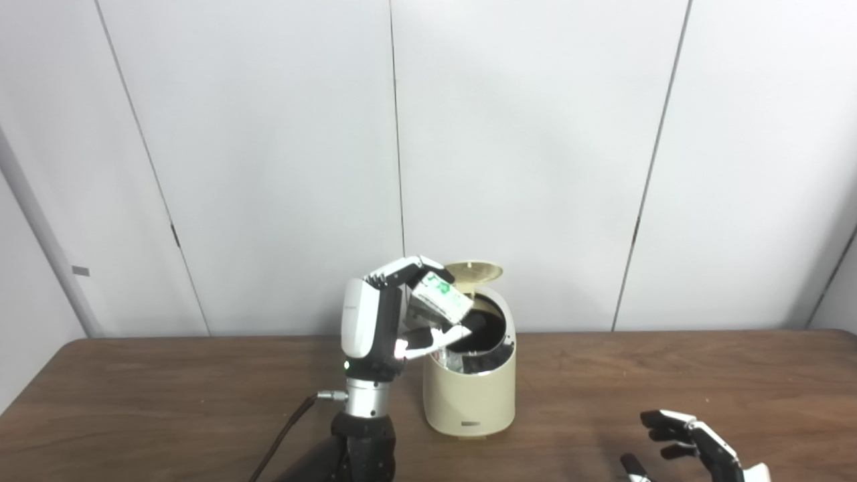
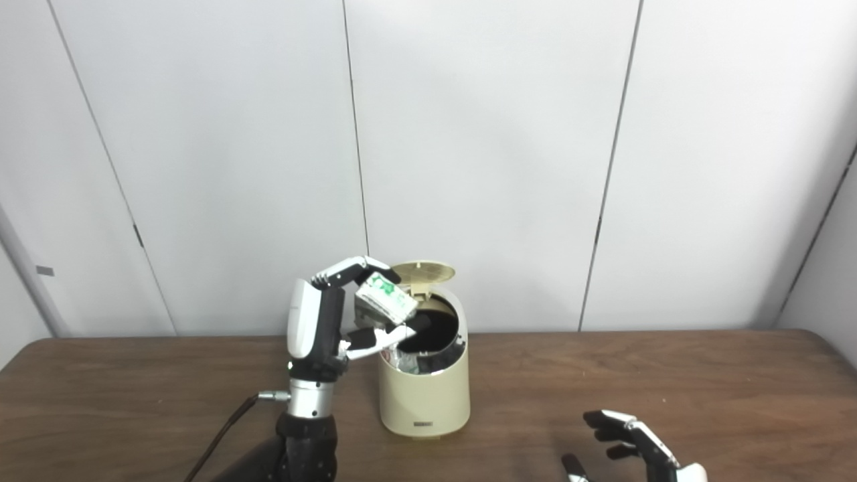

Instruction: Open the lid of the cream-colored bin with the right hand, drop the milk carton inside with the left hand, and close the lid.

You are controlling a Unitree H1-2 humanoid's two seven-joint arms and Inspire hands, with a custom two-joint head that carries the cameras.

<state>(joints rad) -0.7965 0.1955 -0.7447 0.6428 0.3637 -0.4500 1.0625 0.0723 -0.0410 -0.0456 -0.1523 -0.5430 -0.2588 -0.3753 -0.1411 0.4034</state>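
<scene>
Setting: white panelled wall (image 1: 268,167) behind a dark wood table (image 1: 167,388); plain, even light.
Bin: cream-colored bin (image 1: 470,395) stands upright near mid-table; dark mouth exposed, something pale and crumpled visible just inside.
Lid: round lid (image 1: 474,271) tipped up at the back edge, standing open behind the mouth. Likely stays up unaided, since no hand touches it.
Left hand: left hand (image 1: 381,321) raised beside the bin's left side, fingers above and thumb below, pinching the carton. Held high and angled toward the opening, which I read as lining up the drop.
Milk carton: milk carton (image 1: 440,300) is small, white, with green print, tilted, its lower end over the bin's rim. Not yet released; looks light and slightly crushed.
Right hand: right hand (image 2: 633,442) low at the near right, well apart from the bin, fingers curled but apart, holding nothing. Probably parked clear so the left arm has room, and waiting to close the lid.
Stage: lid open, drop pending, closing still to come.
</scene>
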